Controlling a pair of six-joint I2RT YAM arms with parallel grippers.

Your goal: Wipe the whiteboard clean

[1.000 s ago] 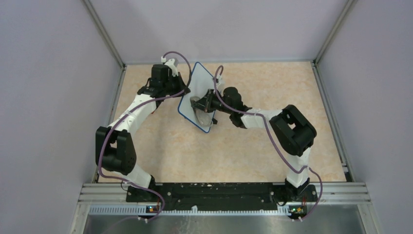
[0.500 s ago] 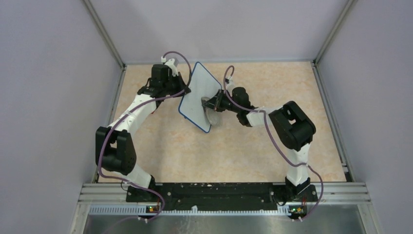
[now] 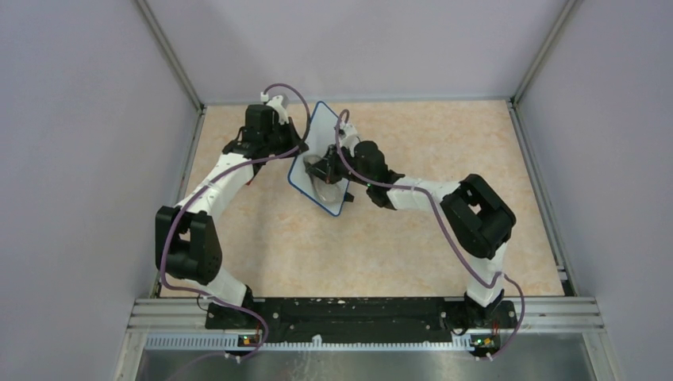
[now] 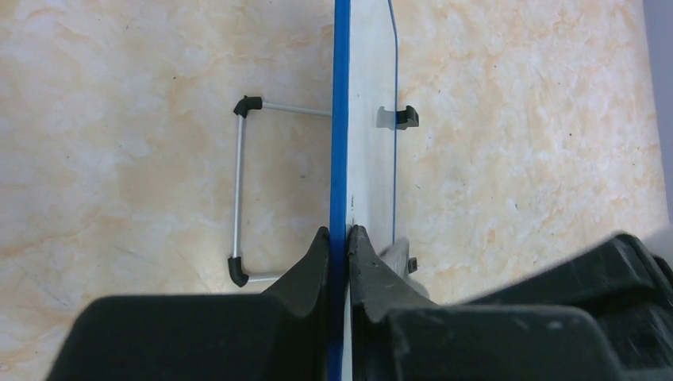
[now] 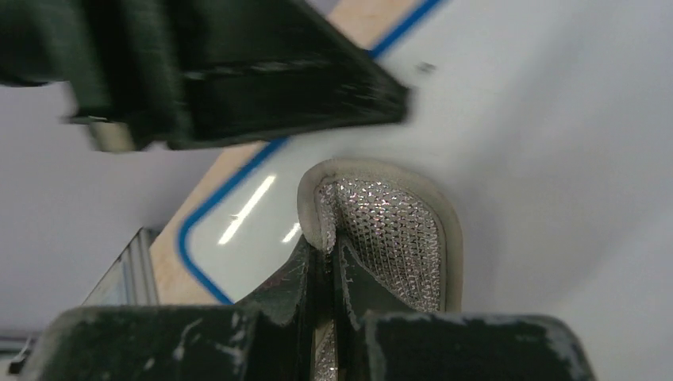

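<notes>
Top external view: whiteboard (image 3: pixel 327 127) stands tilted on edge at the far middle of the table (image 3: pixel 444 143), between the two arms; left gripper (image 3: pixel 299 151) at its left edge, right gripper (image 3: pixel 324 170) against its face

Left wrist view: left gripper (image 4: pixel 340 238) is clenched on the whiteboard (image 4: pixel 341 119), one finger on each side of its blue edge; the wire stand (image 4: pixel 238 190) juts from the back, black caps at its corners; whether the lower edge rests on the table I cannot tell

Right wrist view: right gripper (image 5: pixel 328 258) is closed tight on a fold of the grey cloth (image 5: pixel 389 230); the cloth's mesh side faces away from the white face of the whiteboard (image 5: pixel 555 159)

Marks: no handwriting shows on the part of the face in view, only one small dark speck near the far edge

Stage: wiping under way, I judge, with little or nothing left to clear

Handling: the board is probably light, thin and stiff; the face is glossy and likely slippery, so it would turn or slide under a sideways push

Where to hold: the frame edge, as the left gripper does, clear of the wiped face; the stand looks too thin to take a firm grip

Cloth: soft and limp; only the pinched fold gives it any firmness

Risk: hard pressure from the right side could lever the board out of the left pinch
</notes>
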